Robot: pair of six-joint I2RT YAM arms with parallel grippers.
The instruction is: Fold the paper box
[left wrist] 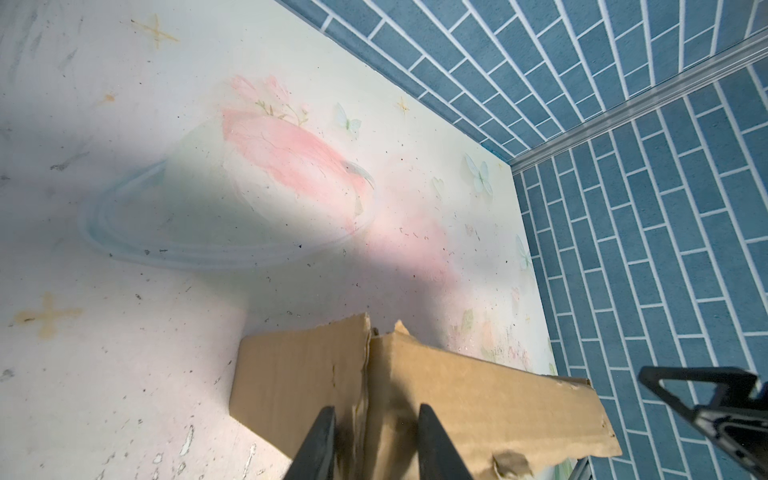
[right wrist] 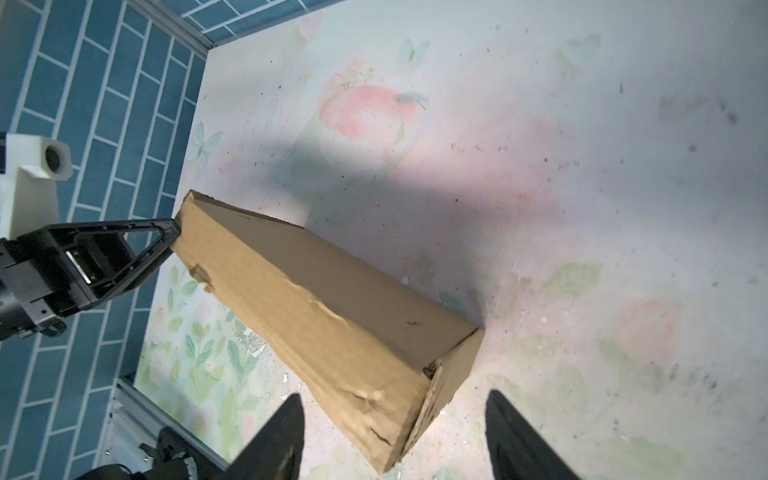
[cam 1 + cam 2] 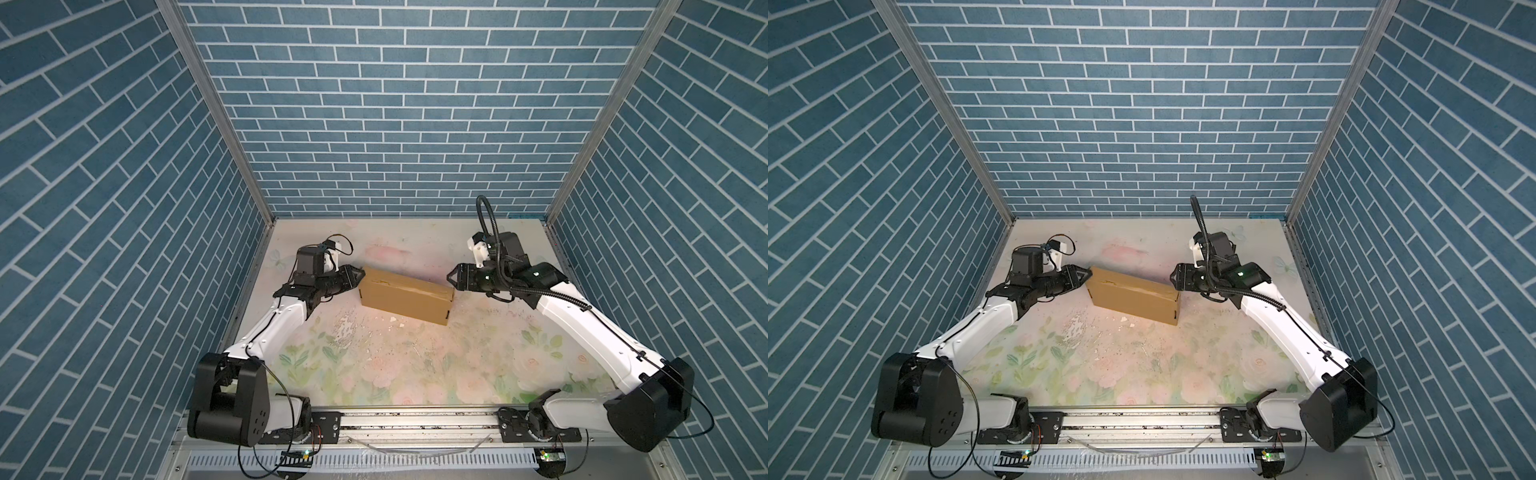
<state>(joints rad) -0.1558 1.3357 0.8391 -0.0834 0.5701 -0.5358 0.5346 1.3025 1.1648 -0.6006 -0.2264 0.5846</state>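
Box [image 3: 405, 299] with left gripper [image 3: 360, 274] narrow at one end, hold unclear; right gripper [image 3: 451, 279] wide: off-centre squeeze could skew it

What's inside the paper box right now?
The paper box is folded shut; only its outer tan faces show in every view. The inside is covered, so any contents cannot be seen.

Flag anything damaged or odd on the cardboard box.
The paper box is battered: its long upper edge is crumpled and split, and the corner seam in the left wrist view is ragged and torn.
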